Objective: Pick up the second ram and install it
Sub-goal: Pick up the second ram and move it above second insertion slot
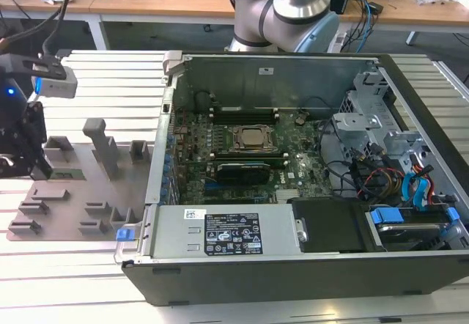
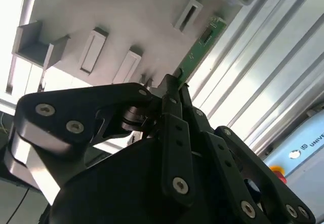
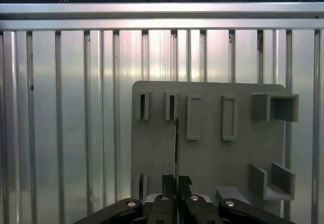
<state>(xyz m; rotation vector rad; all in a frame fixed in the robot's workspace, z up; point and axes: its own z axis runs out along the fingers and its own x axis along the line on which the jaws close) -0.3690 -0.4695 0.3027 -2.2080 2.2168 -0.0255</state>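
While the gripper (image 2: pixel 172 84) hangs over the grey fixture plate (image 2: pixel 126 11), its two black fingers (image 2: pixel 169 100) are pressed together on one end of the second ram (image 2: pixel 201 44). The ram is a thin green stick that reaches out from the fingertips towards the plate's edge and the ribbed aluminium table (image 2: pixel 263 82).

In the first wrist view the same ram (image 3: pixel 176 138) shows edge-on as a narrow vertical line. It runs from between the fingertips of the gripper (image 3: pixel 177 183) up to the row of rectangular pockets on the fixture plate (image 3: pixel 212 158). Whether its far end touches the plate or is clear of it cannot be told.

In the exterior view the gripper (image 1: pixel 29 159) sits at that view's far left, over the fixture plate (image 1: pixel 66 207) and well apart from the open computer case (image 1: pixel 293 265). The case lies on the table (image 1: pixel 110 82) towards that view's right (its side panel is off, so the board inside is exposed). The processor socket (image 1: pixel 251 138) is near the middle of the board, with long black slots (image 1: pixel 245 111) running alongside it. The arm's base (image 1: pixel 293 9) rises behind the case.
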